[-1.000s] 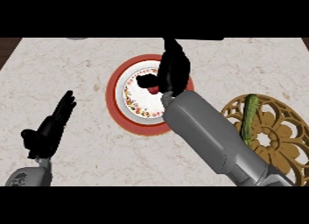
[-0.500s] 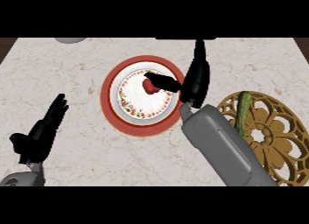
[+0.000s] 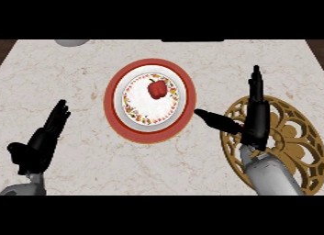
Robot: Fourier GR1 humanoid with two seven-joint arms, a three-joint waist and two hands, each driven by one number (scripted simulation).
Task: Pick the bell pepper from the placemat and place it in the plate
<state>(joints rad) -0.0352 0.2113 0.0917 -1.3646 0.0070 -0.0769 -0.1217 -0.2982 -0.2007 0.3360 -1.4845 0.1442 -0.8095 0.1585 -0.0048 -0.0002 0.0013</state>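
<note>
**Pepper on the plate, both hands open**

Where our right hand (image 3: 254, 120) rises from its grey forearm (image 3: 272, 176) at the near right, we see its fingers straight and pointing toward the far edge, the thumb spread out to the left, and nothing held in it. It sits over the left part of the golden openwork placemat (image 3: 296, 137), which lies on the right of the marble counter (image 3: 69, 69). Just left of the thumb tip we meet the red rim of the plate (image 3: 114, 108), and the two stay apart. On the plate's white centre, toward its far side, lies the red bell pepper (image 3: 157, 89), with its stem toward the far left. Our left hand (image 3: 41, 142) shows at the near left, well apart from the plate, fingers straight and slanting toward the far right, empty. At the counter's far left edge we make out part of a grey rounded object (image 3: 72, 42).
</note>
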